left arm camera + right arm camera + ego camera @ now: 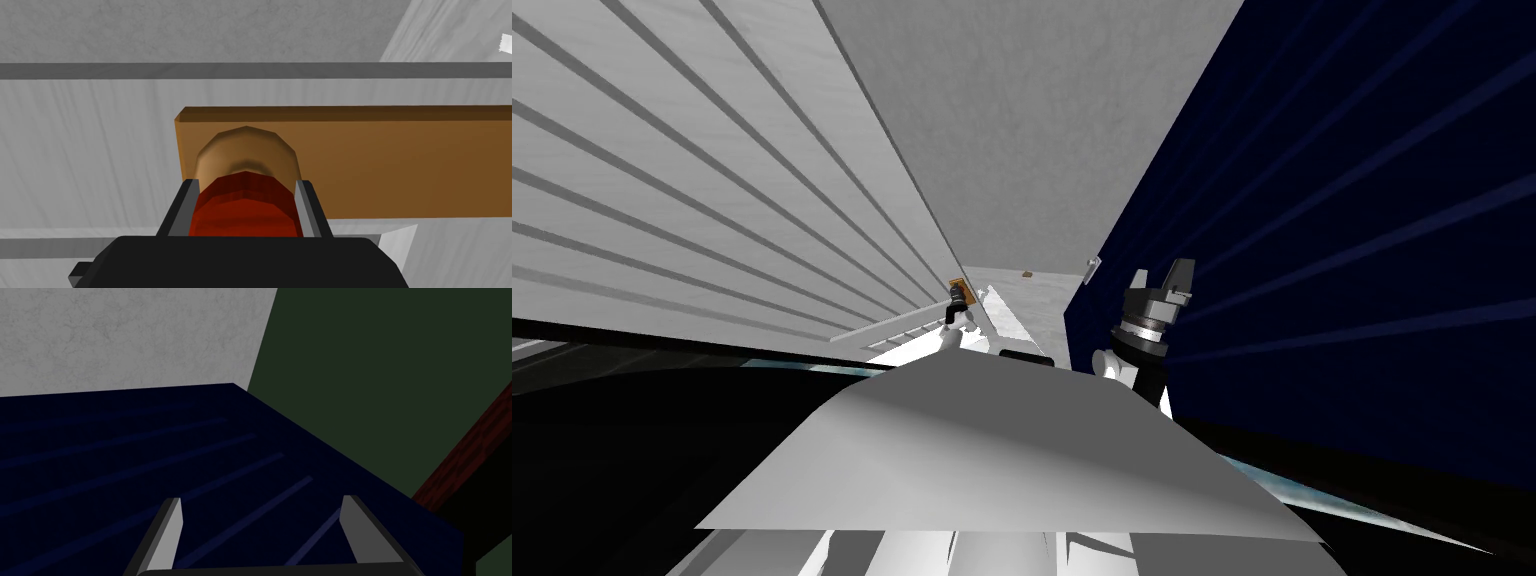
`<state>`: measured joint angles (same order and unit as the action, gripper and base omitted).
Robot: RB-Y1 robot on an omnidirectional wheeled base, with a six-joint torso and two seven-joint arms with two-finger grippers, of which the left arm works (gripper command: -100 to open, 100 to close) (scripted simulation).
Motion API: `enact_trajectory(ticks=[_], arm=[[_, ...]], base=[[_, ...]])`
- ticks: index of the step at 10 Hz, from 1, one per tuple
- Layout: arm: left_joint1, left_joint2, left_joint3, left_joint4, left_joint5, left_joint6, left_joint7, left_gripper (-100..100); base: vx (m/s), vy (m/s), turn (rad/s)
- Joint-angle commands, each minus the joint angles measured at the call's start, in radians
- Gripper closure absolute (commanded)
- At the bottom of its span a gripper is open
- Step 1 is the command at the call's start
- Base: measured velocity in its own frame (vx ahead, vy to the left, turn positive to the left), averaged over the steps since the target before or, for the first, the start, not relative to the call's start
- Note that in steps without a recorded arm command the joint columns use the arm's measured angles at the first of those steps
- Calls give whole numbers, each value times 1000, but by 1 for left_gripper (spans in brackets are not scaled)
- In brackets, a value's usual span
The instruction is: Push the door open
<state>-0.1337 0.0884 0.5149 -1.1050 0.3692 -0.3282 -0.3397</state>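
The left tool [247, 184] is seen clamped on a red knob [244, 212], its 2 fingers [303, 207] pressed against the knob's sides. Just beyond the fingertips, a tan collar [245, 147] is joined to a brown plate [390, 165], which is mounted on a pale grey surface [85, 160].

Dark blue slatted wall [1362, 200] beside mottled grey surface [1032, 130], perhaps floor.

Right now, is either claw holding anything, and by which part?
The left claw is shut on the door knob, clamping the two sides of its red outer end. The right claw is open and holds nothing.
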Motion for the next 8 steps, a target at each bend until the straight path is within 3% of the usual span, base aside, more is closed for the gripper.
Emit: enact_trajectory(ticks=[1, 3, 8], arm=[[8, 10, 35, -1, 29, -20, -23, 100], [14, 9, 52, -8, 44, -18, -38, 100], [41, 1, 127, -39, 114, -13, -103, 100]], base=[[196, 12, -27], [154, -2, -20], [153, -16, -22]])
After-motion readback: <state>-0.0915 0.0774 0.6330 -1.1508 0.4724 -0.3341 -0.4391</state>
